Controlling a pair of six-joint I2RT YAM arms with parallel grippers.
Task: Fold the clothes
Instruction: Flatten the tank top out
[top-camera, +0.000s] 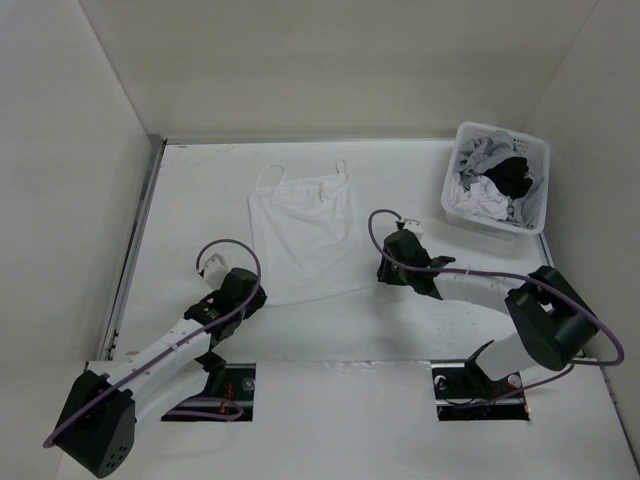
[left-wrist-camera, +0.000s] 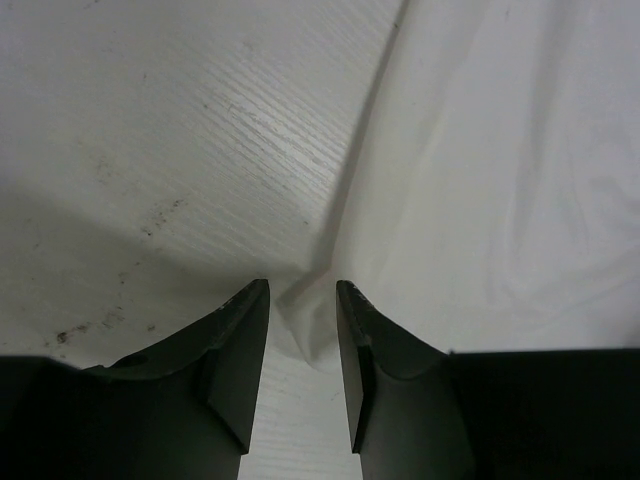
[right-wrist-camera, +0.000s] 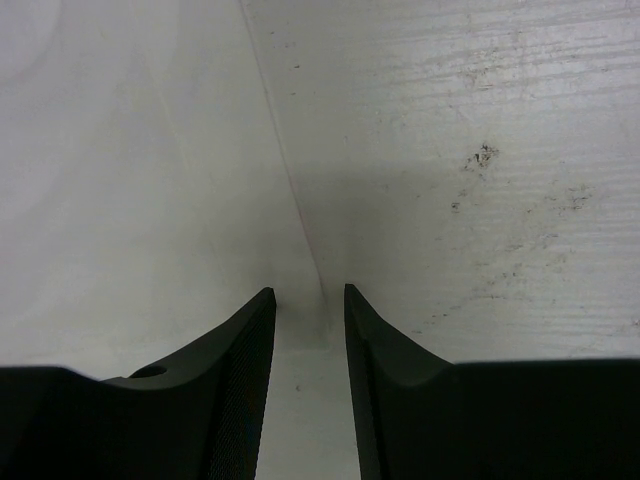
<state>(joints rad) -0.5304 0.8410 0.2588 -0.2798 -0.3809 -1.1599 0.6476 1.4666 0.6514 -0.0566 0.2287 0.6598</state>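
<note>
Here the white top (top-camera: 302, 235) lies with hem corners between parted jaws of left gripper (left-wrist-camera: 302, 288) and right gripper (right-wrist-camera: 310, 292)

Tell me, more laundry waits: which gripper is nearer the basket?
Right. The right gripper is at the white top, on the edge facing the basket; the left gripper is at the opposite corner.

You look down from above and behind the arm bases across the whole tabletop (top-camera: 190, 200), while each wrist camera sits very close, facing out between its own fingers (left-wrist-camera: 235, 370) at opposite side edges of the white sleeveless top (top-camera: 300, 235) seen overhead.
</note>
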